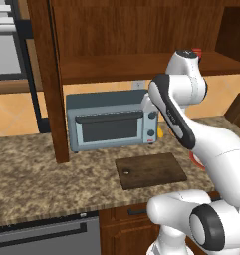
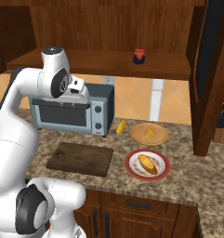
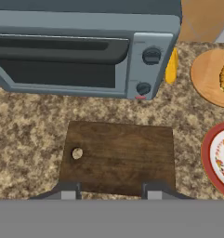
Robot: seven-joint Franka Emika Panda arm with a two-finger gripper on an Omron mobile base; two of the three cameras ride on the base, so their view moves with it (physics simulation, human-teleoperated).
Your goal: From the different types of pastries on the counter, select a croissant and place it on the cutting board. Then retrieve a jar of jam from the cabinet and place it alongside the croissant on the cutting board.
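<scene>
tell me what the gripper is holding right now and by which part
Nothing is held: the gripper hangs open above the bare cutting board.

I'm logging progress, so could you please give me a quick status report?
Gripper open, empty, above the cutting board. Croissant on the round wooden plate beside the toaster oven, board bare. Jar of jam on the cabinet shelf. Nothing blocking.

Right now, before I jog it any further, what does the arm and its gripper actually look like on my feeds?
The arm is glossy white, built of rounded, bulbous segments with dark grey to black bands and round caps at the joints. No loose cables or readable markings show. The gripper has two small fingers, dark with lighter grey square tips, rising at the bottom of the hand view.
</scene>
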